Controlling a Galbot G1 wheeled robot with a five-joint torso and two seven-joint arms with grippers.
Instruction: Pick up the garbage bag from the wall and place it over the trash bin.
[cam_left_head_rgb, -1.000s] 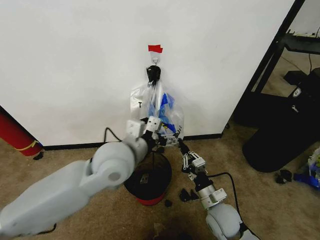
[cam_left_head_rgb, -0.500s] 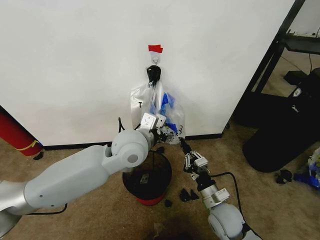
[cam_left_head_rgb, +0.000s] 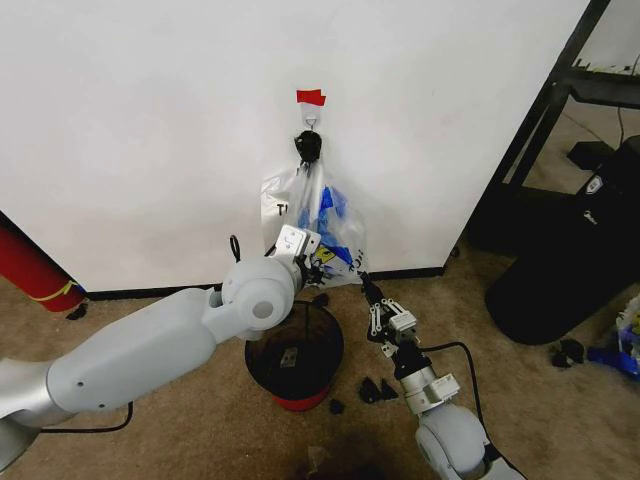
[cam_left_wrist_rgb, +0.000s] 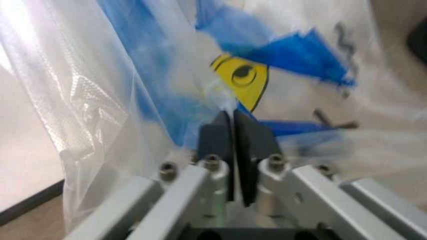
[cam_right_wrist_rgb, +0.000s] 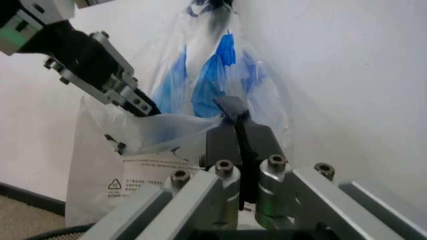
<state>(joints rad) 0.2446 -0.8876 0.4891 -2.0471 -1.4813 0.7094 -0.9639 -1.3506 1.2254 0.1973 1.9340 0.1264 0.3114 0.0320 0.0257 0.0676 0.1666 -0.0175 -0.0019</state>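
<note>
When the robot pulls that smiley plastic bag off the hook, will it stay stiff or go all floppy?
Probably floppy: the garbage bag hangs in loose crinkled folds from the hook. Likely very light, since you can see through its thin film. It may be slippery, though the left pincer and the right pincer each look shut on a fold of it.

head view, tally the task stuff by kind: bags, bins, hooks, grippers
garbage bag: 1
trash bin: 1
hook: 1
grippers: 2, the left gripper and the right gripper
total: 5
</note>
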